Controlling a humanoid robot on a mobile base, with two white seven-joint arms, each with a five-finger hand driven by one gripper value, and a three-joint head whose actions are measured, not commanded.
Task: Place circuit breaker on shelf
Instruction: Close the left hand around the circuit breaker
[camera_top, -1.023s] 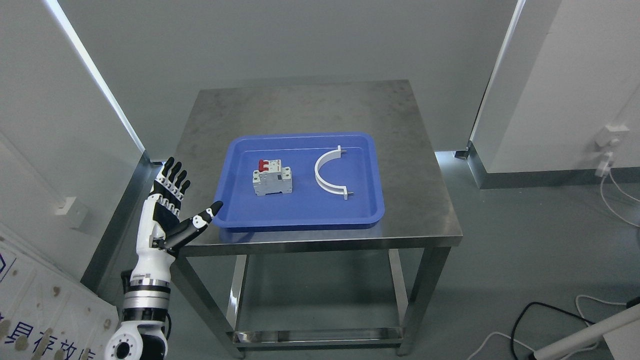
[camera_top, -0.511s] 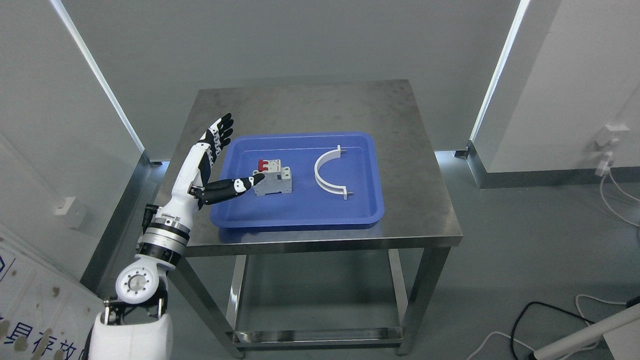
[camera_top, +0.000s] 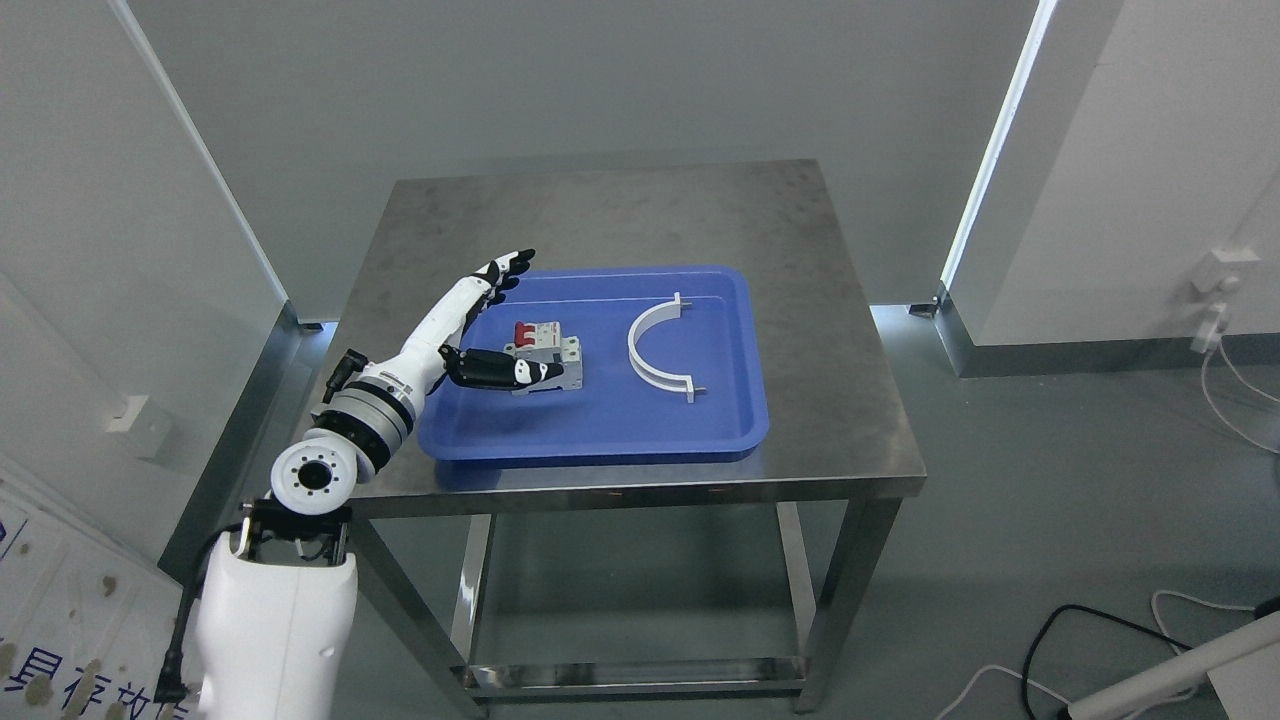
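A grey circuit breaker (camera_top: 545, 352) with red switches lies in the left half of a blue tray (camera_top: 600, 430) on a steel table (camera_top: 620, 215). My left hand (camera_top: 510, 320) reaches over the tray's left edge, open around the breaker: the four fingers (camera_top: 505, 268) stretch out above and behind it, and the thumb (camera_top: 500, 370) lies along its near side. Whether the thumb touches the breaker I cannot tell. No shelf is in view. My right hand is out of view.
A white half-round clamp (camera_top: 657, 345) lies in the tray's right half. Grey walls stand behind and to both sides of the table. Cables (camera_top: 1100, 640) and a white pole lie on the floor at the lower right. A printed panel leans at the lower left.
My left arm has swung up from beside the table's left edge and reached right over the tray; the open hand now brackets the breaker. The breaker and clamp have not moved.
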